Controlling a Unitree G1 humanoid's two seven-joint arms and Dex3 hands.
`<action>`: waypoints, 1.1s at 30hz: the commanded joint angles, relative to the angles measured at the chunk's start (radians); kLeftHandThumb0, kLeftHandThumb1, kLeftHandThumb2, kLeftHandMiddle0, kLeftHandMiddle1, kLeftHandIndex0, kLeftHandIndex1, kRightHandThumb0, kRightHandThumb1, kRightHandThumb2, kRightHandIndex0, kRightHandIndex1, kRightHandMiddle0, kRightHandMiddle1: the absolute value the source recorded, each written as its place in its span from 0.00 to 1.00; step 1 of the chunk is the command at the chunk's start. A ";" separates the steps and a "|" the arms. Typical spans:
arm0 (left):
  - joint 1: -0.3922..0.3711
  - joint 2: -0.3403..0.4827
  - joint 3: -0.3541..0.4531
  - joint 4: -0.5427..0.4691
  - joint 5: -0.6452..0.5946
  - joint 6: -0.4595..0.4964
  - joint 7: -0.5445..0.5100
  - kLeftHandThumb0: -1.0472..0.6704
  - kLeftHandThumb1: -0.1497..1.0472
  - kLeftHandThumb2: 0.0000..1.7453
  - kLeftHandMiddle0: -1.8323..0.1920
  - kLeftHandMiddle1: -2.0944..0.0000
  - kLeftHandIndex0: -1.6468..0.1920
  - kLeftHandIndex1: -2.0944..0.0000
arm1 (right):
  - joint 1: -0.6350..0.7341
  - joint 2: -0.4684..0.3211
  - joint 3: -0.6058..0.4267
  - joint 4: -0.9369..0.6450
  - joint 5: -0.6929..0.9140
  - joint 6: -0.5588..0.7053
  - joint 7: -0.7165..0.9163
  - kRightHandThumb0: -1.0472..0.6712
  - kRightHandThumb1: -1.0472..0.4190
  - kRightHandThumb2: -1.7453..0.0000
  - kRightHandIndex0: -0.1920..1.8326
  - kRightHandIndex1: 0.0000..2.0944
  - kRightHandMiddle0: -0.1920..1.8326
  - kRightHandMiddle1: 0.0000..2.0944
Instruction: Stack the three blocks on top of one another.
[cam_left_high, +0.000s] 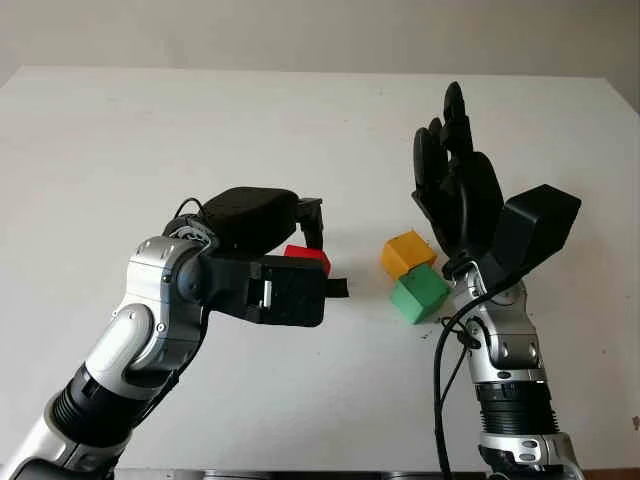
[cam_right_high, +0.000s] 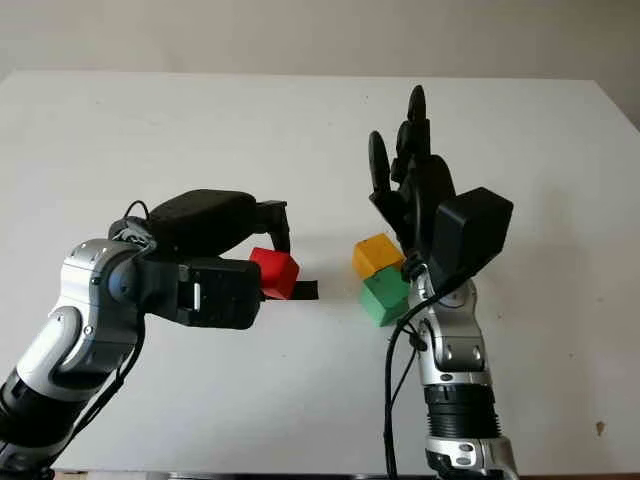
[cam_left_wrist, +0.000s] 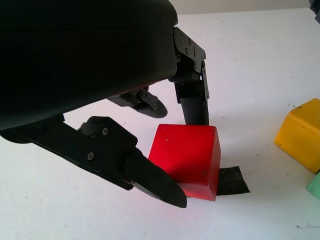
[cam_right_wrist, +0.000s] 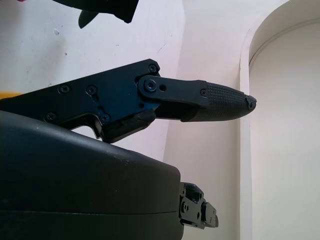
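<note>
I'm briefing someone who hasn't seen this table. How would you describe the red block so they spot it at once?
On the white table, look left of centre, where the left hand has its fingers closed around the red block. It is held just above the table beside a strip of black tape. The yellow block and green block touch each other farther right, by the open, raised right hand.

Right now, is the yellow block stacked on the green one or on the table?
On the table. The yellow block sits beside the green block, touching it, both on the white table.

Lab-like test setup: bare white table (cam_left_high: 150, 130) before plain wall (cam_left_high: 300, 30).
</note>
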 joint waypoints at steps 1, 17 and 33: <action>-0.030 -0.010 -0.012 0.002 0.001 0.000 -0.006 0.43 0.92 0.03 0.58 0.95 0.71 0.32 | -0.008 0.004 0.000 -0.002 0.000 -0.003 -0.005 0.18 0.00 0.71 0.00 0.00 0.00 0.00; -0.026 -0.020 -0.027 0.046 -0.005 -0.041 0.008 0.43 0.92 0.03 0.58 0.93 0.68 0.29 | -0.006 0.011 0.004 -0.013 0.003 0.006 -0.019 0.17 0.00 0.71 0.00 0.00 0.00 0.00; -0.001 -0.042 -0.040 0.057 0.039 -0.039 0.089 0.38 0.91 0.03 0.72 0.97 0.70 0.37 | -0.005 0.008 0.007 -0.009 -0.003 0.006 -0.021 0.17 0.00 0.71 0.00 0.00 0.00 0.00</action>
